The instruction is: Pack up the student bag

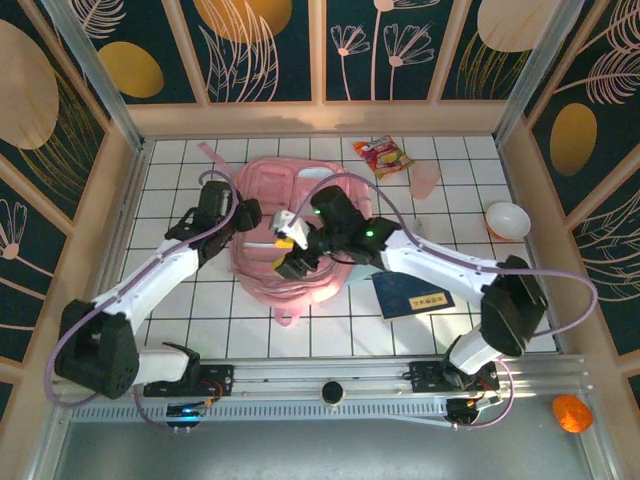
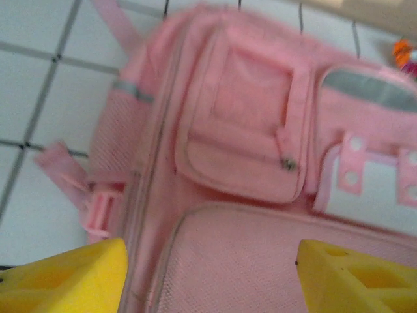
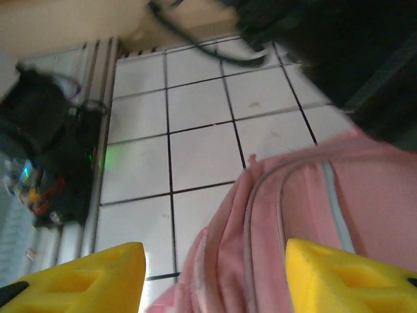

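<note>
The large soft pink fabric backpack (image 1: pixel 262 190) is lying flat at the centre of the white tiled table (image 1: pixel 440 250), between the two arms.

**Left gripper (image 2: pixel 210 261).** It is standing over the left part of the backpack. Its yellow fingers (image 2: pixel 65 280) are sitting wide apart and are holding nothing. In the left wrist view, a zipped front pocket (image 2: pixel 244 124) is lying beyond the fingers, and a pink strap buckle (image 2: pixel 98 215) is lying at the left edge of the bag.

**Right gripper (image 3: pixel 215 261).** It is standing over the near part of the backpack. Its jaws are spread, with nothing clamped between them. In the right wrist view, the seamed pink edge of the bag is lying beneath the gap, with bare tiles to its left. Whether either gripper is touching the fabric cannot be told.

**Other items.**
- A dark blue flat booklet (image 1: pixel 412 297) is lying just near-right of the bag.
- A red and yellow snack packet (image 1: pixel 383 155) is lying far-right of the bag.
- A white round bowl (image 1: pixel 507 220) is sitting at the right side of the table, well apart from the bag.
</note>
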Tool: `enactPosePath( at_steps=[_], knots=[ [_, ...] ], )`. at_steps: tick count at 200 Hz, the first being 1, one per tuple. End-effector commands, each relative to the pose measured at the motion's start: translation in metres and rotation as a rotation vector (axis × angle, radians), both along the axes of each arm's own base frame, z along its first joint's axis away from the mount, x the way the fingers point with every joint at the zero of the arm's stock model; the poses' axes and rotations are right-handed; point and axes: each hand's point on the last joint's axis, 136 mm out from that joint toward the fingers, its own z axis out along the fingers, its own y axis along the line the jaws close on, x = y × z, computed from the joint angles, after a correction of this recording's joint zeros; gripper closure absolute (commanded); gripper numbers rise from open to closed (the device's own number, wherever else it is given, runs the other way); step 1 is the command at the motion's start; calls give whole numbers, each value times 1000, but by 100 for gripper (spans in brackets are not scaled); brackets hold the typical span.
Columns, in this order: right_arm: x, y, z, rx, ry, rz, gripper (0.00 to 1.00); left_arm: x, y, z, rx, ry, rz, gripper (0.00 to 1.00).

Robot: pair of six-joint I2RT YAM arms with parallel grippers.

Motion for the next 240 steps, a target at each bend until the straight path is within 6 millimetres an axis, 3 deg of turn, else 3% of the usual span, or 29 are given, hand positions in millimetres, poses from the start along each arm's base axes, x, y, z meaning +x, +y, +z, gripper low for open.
enactPosePath(
  at_steps=[1, 16, 27, 50, 62, 88, 130, 151, 160, 175, 198, 216, 240],
  knots=[
    [63, -44, -2, 94, 340, -436, 45, 10, -19, -17, -114, 18, -14, 33],
    [101, -91, -27, 87, 517, -738, 50, 11, -21, -42, -127, 68, 5, 38],
    [118, -124, -47, 76, 602, -934, 50, 9, -21, -58, -136, 105, 20, 44],
    [124, -160, -75, 77, 734, -1152, 47, -5, -15, -91, -136, 173, 56, 49],
    [120, -165, -88, 65, 795, -1197, 46, -12, -11, -101, -135, 190, 73, 50],
    [104, -158, -109, 52, 892, -1227, 44, -21, -7, -113, -140, 210, 94, 51],
    [89, -162, -136, 12, 922, -1328, 42, -21, -6, -113, -140, 207, 101, 54],
    [94, -151, -140, 42, 939, -1298, 46, -22, -4, -110, -139, 200, 105, 55],
    [97, -145, -140, 40, 931, -1287, 53, -23, -3, -108, -136, 194, 108, 56],
    [104, -131, -128, 60, 897, -1240, 75, -24, -1, -105, -135, 186, 118, 57],
    [114, -100, -93, 98, 803, -1141, 93, -27, 4, -96, -130, 170, 139, 59],
    [119, -76, -72, 120, 766, -1078, 99, -32, 10, -87, -130, 152, 160, 60],
    [123, -50, -62, 136, 754, -1023, 99, -42, 24, -76, -99, 124, 199, 59]
  ],
)
